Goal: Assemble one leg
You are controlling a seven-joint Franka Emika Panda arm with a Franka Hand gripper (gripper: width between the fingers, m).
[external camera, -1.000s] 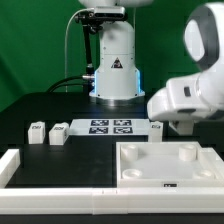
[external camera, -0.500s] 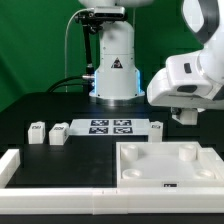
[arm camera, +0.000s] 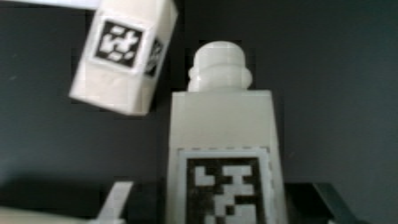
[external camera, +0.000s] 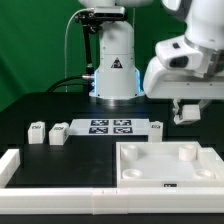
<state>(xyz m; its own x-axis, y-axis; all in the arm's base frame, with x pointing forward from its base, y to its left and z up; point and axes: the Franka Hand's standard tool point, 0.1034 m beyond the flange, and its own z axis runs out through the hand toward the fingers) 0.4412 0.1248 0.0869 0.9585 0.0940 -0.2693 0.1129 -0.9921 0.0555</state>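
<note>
My gripper [external camera: 187, 113] hangs above the table at the exterior view's right, behind the far right corner of the white tray [external camera: 135, 172]. In the wrist view my gripper [arm camera: 226, 208] is shut on a white leg [arm camera: 222, 120]. Its tag faces the camera and its rounded tip points away from the fingers [arm camera: 118, 200]. A second leg [arm camera: 128, 55] lies on the black table below; it also shows in the exterior view [external camera: 157, 128]. Two more legs [external camera: 37, 131] [external camera: 59, 132] lie at the exterior view's left.
The marker board [external camera: 110, 127] lies in front of the robot base [external camera: 113, 70]. Long white border bars run along the front [external camera: 60, 198] and the left [external camera: 10, 165] of the table.
The arm has risen and swung toward the exterior view's left. The gripper has lifted higher above the table with the leg in it.
</note>
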